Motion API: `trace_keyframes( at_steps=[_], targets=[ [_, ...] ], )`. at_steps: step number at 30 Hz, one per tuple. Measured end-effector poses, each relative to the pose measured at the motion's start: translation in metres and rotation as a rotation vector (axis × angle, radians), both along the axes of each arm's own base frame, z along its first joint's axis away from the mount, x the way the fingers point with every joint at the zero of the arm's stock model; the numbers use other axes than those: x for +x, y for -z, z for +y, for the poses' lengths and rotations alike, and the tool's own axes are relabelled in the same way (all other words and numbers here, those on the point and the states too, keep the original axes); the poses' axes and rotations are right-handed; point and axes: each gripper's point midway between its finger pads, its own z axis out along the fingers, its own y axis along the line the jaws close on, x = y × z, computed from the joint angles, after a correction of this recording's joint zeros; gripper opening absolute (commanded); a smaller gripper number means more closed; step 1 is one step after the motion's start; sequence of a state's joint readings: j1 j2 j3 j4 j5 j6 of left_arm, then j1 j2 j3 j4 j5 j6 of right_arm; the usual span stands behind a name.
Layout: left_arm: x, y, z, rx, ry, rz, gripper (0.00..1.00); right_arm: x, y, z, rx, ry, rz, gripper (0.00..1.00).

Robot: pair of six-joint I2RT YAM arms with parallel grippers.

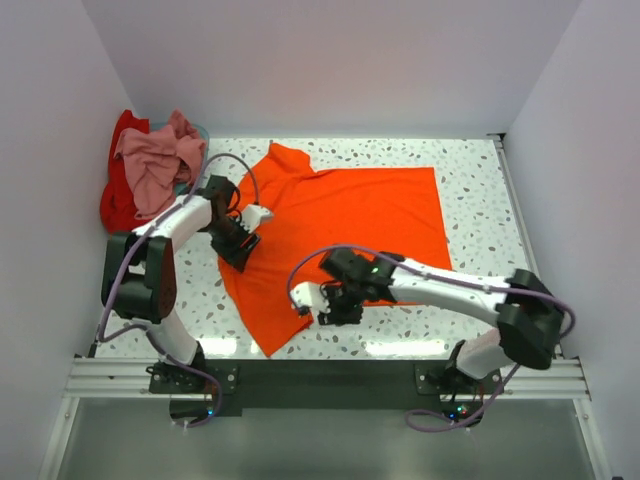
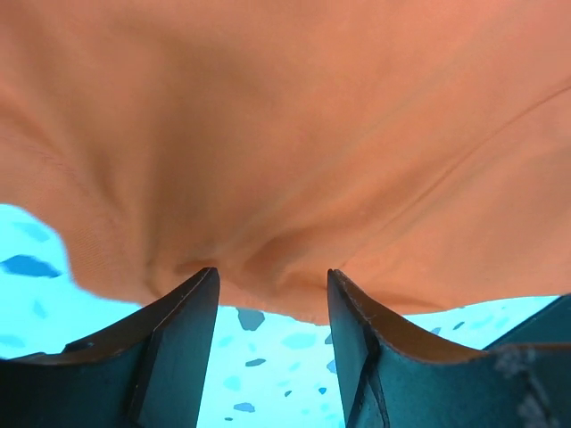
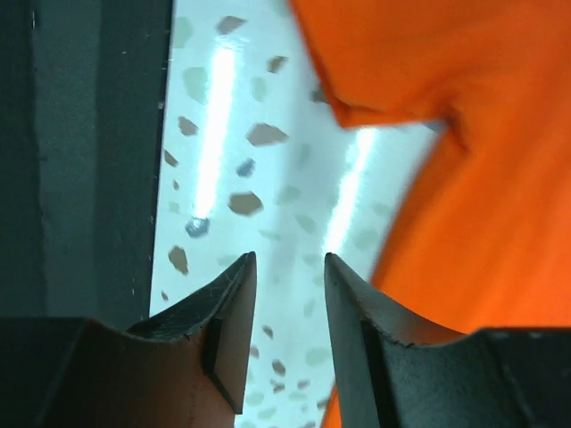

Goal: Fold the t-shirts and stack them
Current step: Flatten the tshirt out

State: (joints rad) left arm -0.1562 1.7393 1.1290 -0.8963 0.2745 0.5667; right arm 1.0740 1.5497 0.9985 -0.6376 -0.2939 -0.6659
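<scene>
our right fingers sit closest, spread apart with only speckled bench showing in the gap; they pinch nothing. the orange t-shirt lies just beside them, its near edge and a turned-over corner a little ahead. we judge they hover low here so they can slip under that near hem and lift it for a fold. the right arm reaches from its base at the near right, elbow bent out by the wall, forearm laid leftward along the front of the bench.

our left fingers are likewise spread, tips at the shirt's edge. the cloth is bunched into soft wrinkles just beyond them, but none sits between them as far as we can see. the left arm rises from its base, folds at the elbow and angles its forearm toward the shirt's left side, wrist tipped down. we take both as set to raise one side together.

farther back the shirt spreads mostly flat across the middle of the bench, a sleeve pointing far left. at the far left corner the pink t-shirt lies crumpled over the red t-shirt, both unfolded.
</scene>
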Motion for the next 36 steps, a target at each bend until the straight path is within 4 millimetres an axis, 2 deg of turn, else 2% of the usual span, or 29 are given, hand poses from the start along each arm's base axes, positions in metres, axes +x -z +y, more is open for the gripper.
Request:
trace_keyframes(
  at_steps=[1,4,7,9,12,18,25,28,31,36],
  targets=[
    [0.003,-0.008,-0.002,-0.014,0.004,-0.020,0.57,0.006,-0.014,-0.004,0.034,0.034,-0.003,0.37],
    [0.025,-0.038,-0.011,-0.060,0.007,-0.129,0.57,0.039,-0.052,-0.029,0.123,0.183,-0.047,0.33],
    [0.047,-0.056,-0.015,-0.080,0.002,-0.221,0.56,0.070,-0.065,-0.069,0.120,0.344,-0.078,0.31],
    [0.059,-0.058,-0.016,-0.078,-0.003,-0.256,0.55,0.080,-0.059,-0.094,0.077,0.424,-0.068,0.30],
    [0.068,-0.046,-0.014,-0.057,-0.013,-0.253,0.54,0.081,-0.038,-0.132,-0.020,0.512,-0.039,0.28],
    [0.059,-0.014,-0.002,0.011,-0.015,-0.189,0.52,0.076,-0.007,-0.190,-0.170,0.646,0.024,0.25],
    [0.022,0.019,0.015,0.087,-0.004,-0.097,0.51,0.087,0.014,-0.231,-0.262,0.769,0.082,0.23],
    [0.017,0.018,0.017,0.095,-0.001,-0.117,0.51,0.085,0.027,-0.242,-0.306,0.780,0.104,0.21],
    [0.013,0.019,0.019,0.096,0.005,-0.131,0.51,0.071,0.043,-0.251,-0.364,0.772,0.151,0.18],
    [-0.002,0.018,0.020,0.094,0.014,-0.123,0.50,0.058,0.044,-0.257,-0.394,0.752,0.168,0.16]
  ],
)
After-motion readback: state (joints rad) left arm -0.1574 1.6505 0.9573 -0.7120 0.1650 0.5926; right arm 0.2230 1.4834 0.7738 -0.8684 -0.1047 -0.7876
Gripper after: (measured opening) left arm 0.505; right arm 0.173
